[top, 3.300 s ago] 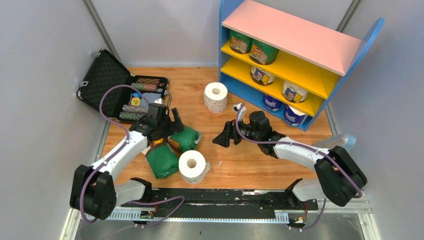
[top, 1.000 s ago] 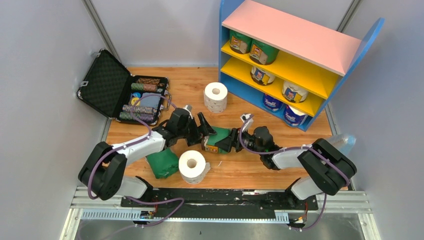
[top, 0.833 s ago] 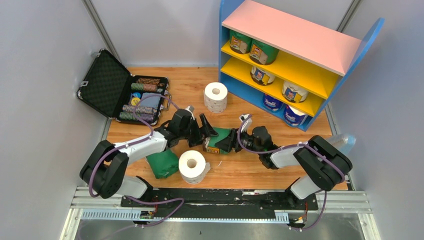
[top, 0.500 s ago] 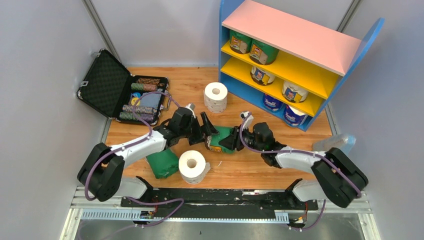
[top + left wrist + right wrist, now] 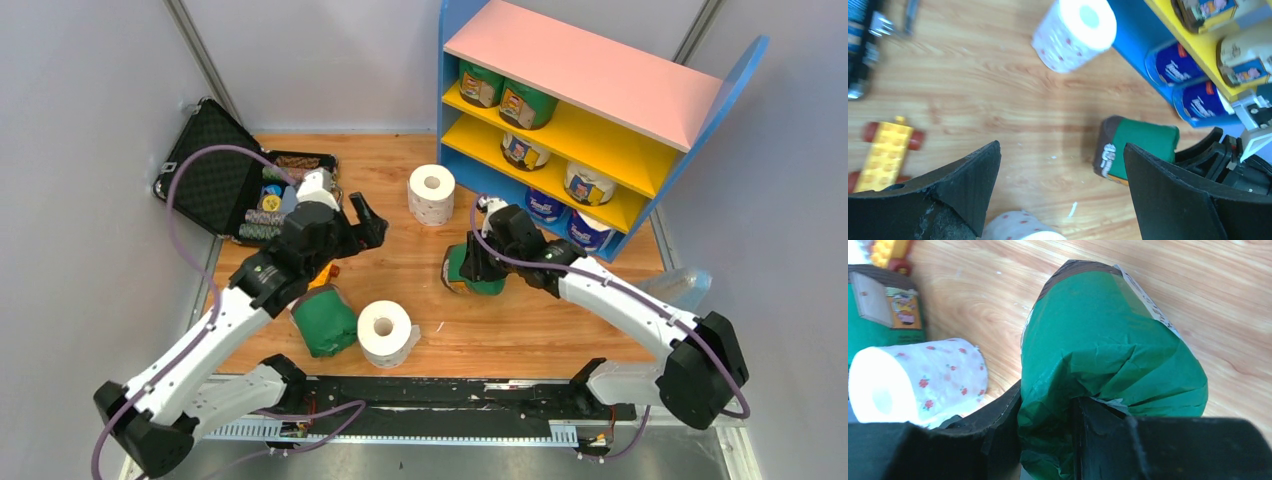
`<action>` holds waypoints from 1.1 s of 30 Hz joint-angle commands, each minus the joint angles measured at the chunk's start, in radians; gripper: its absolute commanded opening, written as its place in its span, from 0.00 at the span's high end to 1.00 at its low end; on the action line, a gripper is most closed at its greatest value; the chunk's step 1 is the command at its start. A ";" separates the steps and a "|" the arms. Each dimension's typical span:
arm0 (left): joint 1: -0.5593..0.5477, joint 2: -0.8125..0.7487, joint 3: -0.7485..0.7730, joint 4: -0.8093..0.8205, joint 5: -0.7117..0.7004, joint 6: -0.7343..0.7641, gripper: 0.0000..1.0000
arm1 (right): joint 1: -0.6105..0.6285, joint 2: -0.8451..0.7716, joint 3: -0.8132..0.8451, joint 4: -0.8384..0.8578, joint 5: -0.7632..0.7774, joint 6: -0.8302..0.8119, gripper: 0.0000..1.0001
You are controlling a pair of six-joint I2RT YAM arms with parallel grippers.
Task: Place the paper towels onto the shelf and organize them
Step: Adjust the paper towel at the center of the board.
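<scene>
While the left hand [image 5: 358,222] hangs wide open above the counter [image 5: 520,335], holding nothing, the right hand [image 5: 466,268] is clenched on a green-wrapped roll [image 5: 1108,340], its fingers [image 5: 998,432] sunk into the crumpled wrapper at one end. That roll sits near the foot of the shelf [image 5: 585,72], not yet on any board. One dotted white roll [image 5: 431,193] stands just left of the shelf. A second dotted roll [image 5: 386,330] and another green roll [image 5: 325,322] lie nearer the arms' bases.
</scene>
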 commanded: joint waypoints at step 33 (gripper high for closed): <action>0.000 -0.377 -0.011 -0.256 -0.594 0.489 0.00 | 0.119 0.055 0.384 -0.514 0.355 -0.122 0.27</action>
